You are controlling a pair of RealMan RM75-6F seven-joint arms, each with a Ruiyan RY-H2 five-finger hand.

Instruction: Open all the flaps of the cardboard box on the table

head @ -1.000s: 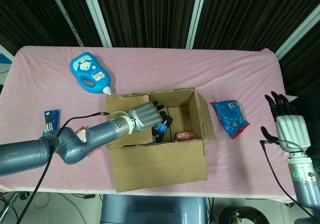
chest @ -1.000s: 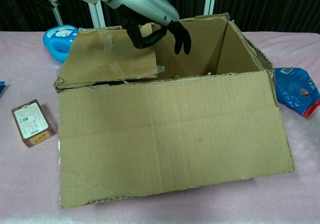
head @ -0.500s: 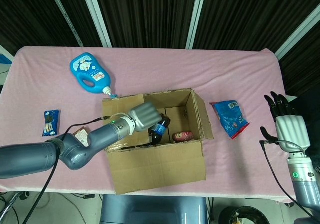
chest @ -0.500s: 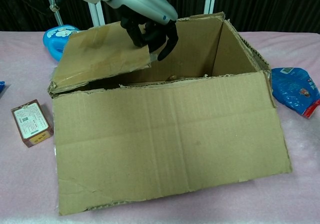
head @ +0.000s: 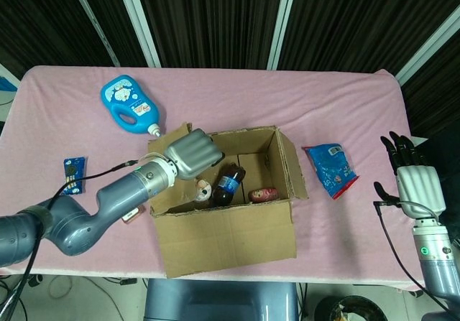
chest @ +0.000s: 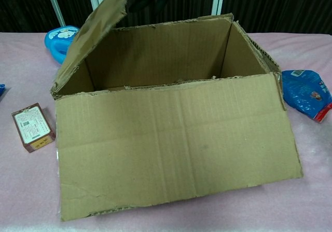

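The cardboard box sits mid-table, near edge. Its left flap, which lay almost flat over the opening a second ago, now stands raised and still tilted inward, lifted by the left hand with its fingers curled on the flap's top edge. That looks like the last flap to swing clear; it is not yet folded fully out. The right hand hovers off the table's right end, fingers spread, holding nothing. Only the head view shows the bottle and the small can inside; the chest view shows the near flap hanging down in front.
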